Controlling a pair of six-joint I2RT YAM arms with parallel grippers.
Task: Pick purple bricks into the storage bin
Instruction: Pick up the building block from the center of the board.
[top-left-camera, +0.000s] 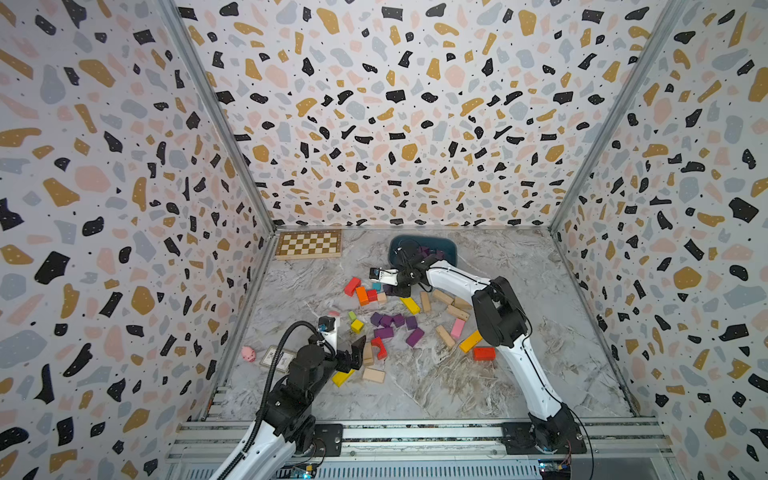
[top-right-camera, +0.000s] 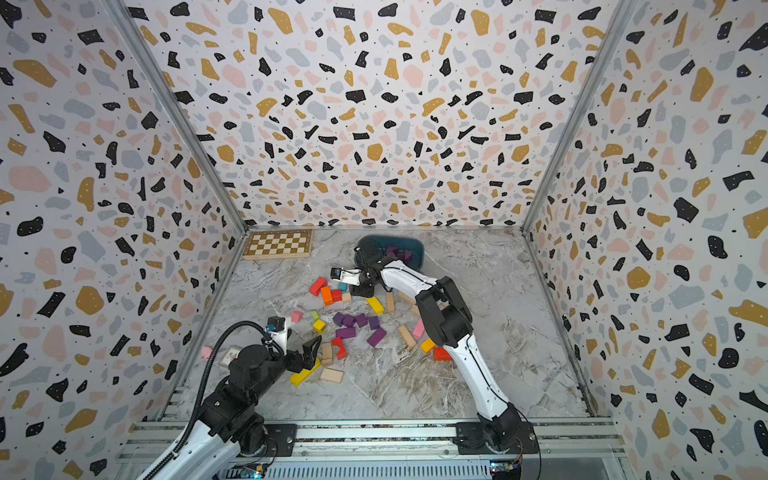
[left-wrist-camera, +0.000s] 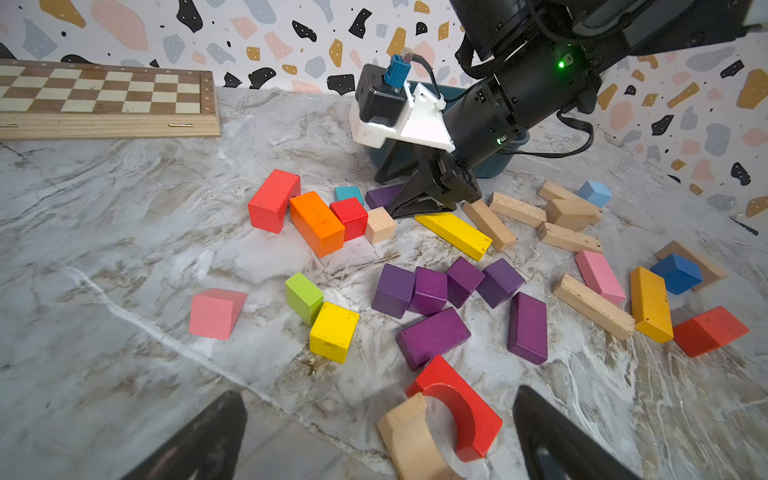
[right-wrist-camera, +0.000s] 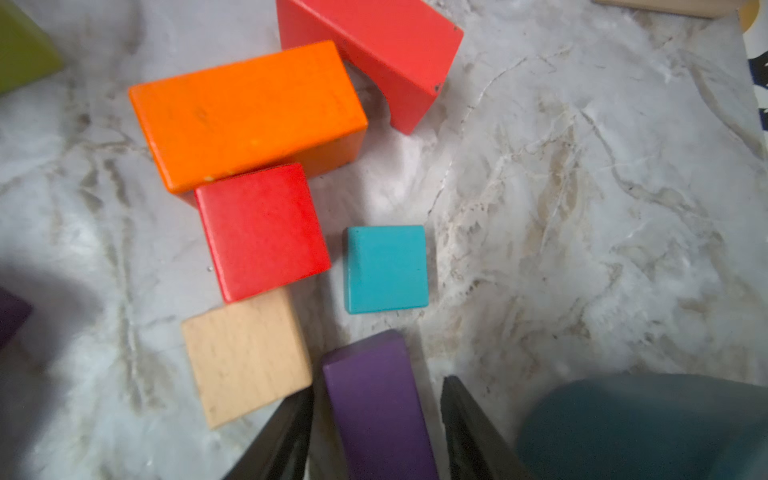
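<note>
1. Marble tabletop: my right gripper straddles a purple bar, jaws not yet clamped, just beside the storage bin.
2. I'd centre, squeeze squarely, and avoid the tan cube.
3. Left gripper hangs spread wide, empty.

We count purple bricks loose on the desk: seven | purple ones in the storage bin: too hidden for us to number | red blocks: four | pink blocks: two | blue blocks: two | deep-orange block: one | green block: one | teal block: one | chessboard: one | pink pig toy: one
</note>
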